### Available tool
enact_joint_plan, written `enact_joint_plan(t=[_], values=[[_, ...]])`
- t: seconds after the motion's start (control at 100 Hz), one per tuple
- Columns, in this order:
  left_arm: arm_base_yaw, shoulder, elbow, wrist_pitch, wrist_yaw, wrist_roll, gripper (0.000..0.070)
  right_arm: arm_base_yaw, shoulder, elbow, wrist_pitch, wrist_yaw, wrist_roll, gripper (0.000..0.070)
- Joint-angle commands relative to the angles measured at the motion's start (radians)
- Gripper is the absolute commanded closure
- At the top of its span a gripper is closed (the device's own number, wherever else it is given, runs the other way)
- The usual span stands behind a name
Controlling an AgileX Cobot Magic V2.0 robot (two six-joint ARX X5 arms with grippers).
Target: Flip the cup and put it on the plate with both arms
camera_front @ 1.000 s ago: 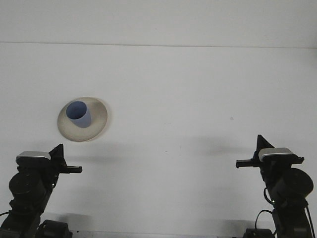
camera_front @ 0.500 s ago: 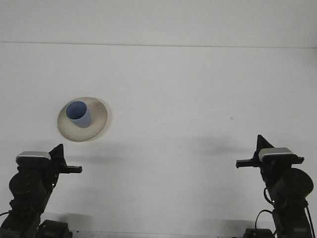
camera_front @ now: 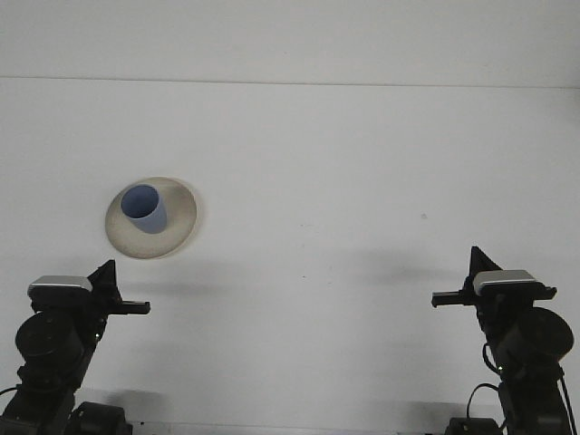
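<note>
A light blue cup (camera_front: 145, 208) stands upright on the cream plate (camera_front: 181, 217), open mouth up, at the table's left middle. My left gripper (camera_front: 139, 308) is low at the front left, short of the plate and pointing forward. Mirroring it at the front right, my right gripper (camera_front: 439, 297) points forward, far from the cup. Neither gripper holds anything that I can see.
The white table (camera_front: 344, 199) runs back to a white wall, with its far edge high in the view. A small dark speck (camera_front: 422, 216) marks the surface at the right.
</note>
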Motion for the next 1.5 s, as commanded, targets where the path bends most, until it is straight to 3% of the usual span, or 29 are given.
enact_joint_plan(t=[0.0, 0.46, 0.81, 1.49], values=[[-0.002, -0.008, -0.027, 0.070, -0.003, 0.016, 0.0689, 0.001, 0.001, 0.005, 0.011, 0.003, 0.000, 0.0693], [0.021, -0.253, -0.418, 0.481, -0.003, 0.020, 0.0689, 0.001, 0.001, 0.005, 0.011, 0.003, 0.001, 0.0694], [0.068, -0.417, -0.568, 0.514, -0.003, 0.019, 0.0689, 0.001, 0.001, 0.005, 0.011, 0.003, 0.000, 0.0693], [0.072, -0.415, -0.612, 0.563, -0.002, 0.016, 0.0689, 0.001, 0.001, 0.005, 0.011, 0.003, 0.000, 0.0693]])
